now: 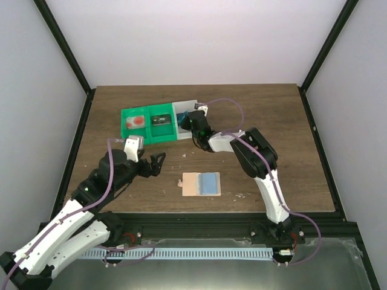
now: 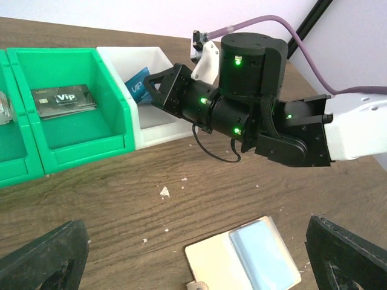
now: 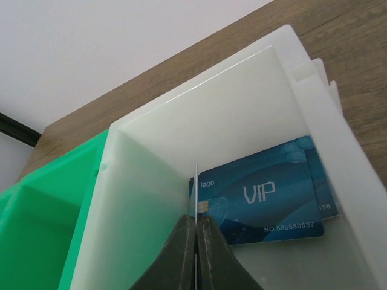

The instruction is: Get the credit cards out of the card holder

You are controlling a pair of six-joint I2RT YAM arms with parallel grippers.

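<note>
The tan card holder (image 1: 191, 185) lies open on the table with a light blue credit card (image 1: 210, 183) in its right half. In the left wrist view the card holder (image 2: 217, 261) and its blue card (image 2: 264, 254) show between the fingers of my left gripper (image 2: 195, 258), which is open wide. That left gripper (image 1: 158, 163) hovers left of the holder. My right gripper (image 3: 196, 232) is shut on a thin credit card (image 3: 196, 181) seen edge-on, inside the white bin (image 3: 242, 109). Two dark blue VIP cards (image 3: 266, 196) lie on that bin's floor.
Green bins (image 1: 148, 125) stand left of the white bin (image 1: 181, 115) at the back of the table. One green bin (image 2: 72, 130) holds a grey VIP card (image 2: 63, 99). Small white crumbs (image 2: 164, 192) dot the wood near the holder.
</note>
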